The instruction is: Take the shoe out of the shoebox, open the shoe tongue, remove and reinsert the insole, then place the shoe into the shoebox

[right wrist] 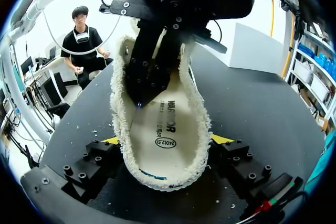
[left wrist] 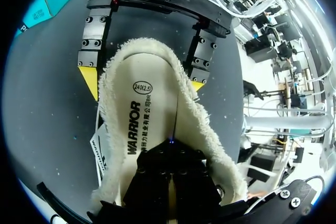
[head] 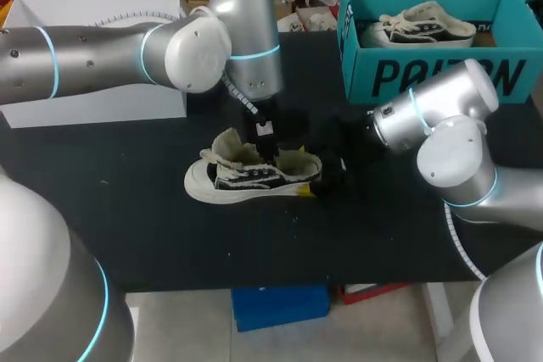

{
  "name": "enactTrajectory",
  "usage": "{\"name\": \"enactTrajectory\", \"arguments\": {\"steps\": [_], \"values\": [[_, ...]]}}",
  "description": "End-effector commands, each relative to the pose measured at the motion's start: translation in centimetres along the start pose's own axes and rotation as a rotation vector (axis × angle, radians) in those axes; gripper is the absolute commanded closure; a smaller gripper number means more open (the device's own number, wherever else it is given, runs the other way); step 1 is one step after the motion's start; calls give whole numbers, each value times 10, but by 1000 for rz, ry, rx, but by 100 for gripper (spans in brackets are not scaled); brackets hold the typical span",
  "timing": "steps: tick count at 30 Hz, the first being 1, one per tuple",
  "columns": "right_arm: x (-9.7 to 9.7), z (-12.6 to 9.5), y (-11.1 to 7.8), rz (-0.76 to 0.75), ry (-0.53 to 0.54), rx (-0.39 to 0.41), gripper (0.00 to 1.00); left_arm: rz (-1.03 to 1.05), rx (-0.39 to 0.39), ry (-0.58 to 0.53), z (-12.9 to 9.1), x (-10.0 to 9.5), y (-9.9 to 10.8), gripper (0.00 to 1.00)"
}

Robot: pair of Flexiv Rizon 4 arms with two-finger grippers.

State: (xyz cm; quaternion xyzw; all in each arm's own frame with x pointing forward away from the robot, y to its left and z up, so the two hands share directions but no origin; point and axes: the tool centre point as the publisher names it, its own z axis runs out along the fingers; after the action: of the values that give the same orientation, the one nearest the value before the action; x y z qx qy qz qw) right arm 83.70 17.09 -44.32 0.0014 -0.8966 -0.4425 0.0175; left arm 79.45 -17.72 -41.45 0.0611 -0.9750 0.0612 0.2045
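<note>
Silver left arm (head: pixel 102 52) and right arm (head: pixel 454 137), insole step in hand.
Teal cardboard shoebox (head: pixel 424 74), large dark lettering on its side, stands well apart. Black-and-white fleece-lined shoe (head: pixel 250 177) lies on the black tabletop (head: pixel 153 226); right end effector (right wrist: pixel 165 140), wide, clamps its heel. Left end effector (left wrist: pixel 170 141), narrow, has its shut tips at the cream insole (left wrist: pixel 152 93), printed with lettering and an oval mark. A hasty pull could slip a later pinch or drag the shoe free.
</note>
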Motion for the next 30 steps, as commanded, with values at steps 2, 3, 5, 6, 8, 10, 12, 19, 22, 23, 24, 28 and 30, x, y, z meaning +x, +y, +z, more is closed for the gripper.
{"name": "enactTrajectory", "arguments": {"steps": [2,3,5,6,8,10,12,19,22,23,24,28,30], "values": [[-2,2,-3,2,-1,2,100,3,10,-12,8,0,-1,80],[-2,2,-3,2,-1,2,100,4,10,-14,7,0,-1,79],[-2,2,-3,2,-1,2,100,0,3,-24,7,-1,0,81],[-2,2,-3,2,-1,2,100,0,-1,-29,6,-2,1,80],[-2,2,-3,2,-1,2,100,-5,-13,-40,6,-3,2,80],[-2,2,-3,2,-1,2,100,-10,-28,-52,6,-4,4,83],[-2,2,-3,2,-1,2,100,-16,-44,-68,7,-6,5,83],[-2,2,-3,2,-1,2,100,-50,-140,-190,9,-10,10,77],[-2,2,-3,2,-1,2,100,-60,-169,-227,11,-13,15,76],[-2,2,-3,2,-1,2,100,-63,-189,-245,12,-15,16,77],[-2,2,-3,2,-1,2,100,-63,-208,-267,13,-16,17,78],[-2,2,-3,2,-1,2,100,-76,-251,-333,14,-22,25,79],[-2,2,-3,2,-1,2,100,-85,-284,-374,14,-26,30,80]]}}
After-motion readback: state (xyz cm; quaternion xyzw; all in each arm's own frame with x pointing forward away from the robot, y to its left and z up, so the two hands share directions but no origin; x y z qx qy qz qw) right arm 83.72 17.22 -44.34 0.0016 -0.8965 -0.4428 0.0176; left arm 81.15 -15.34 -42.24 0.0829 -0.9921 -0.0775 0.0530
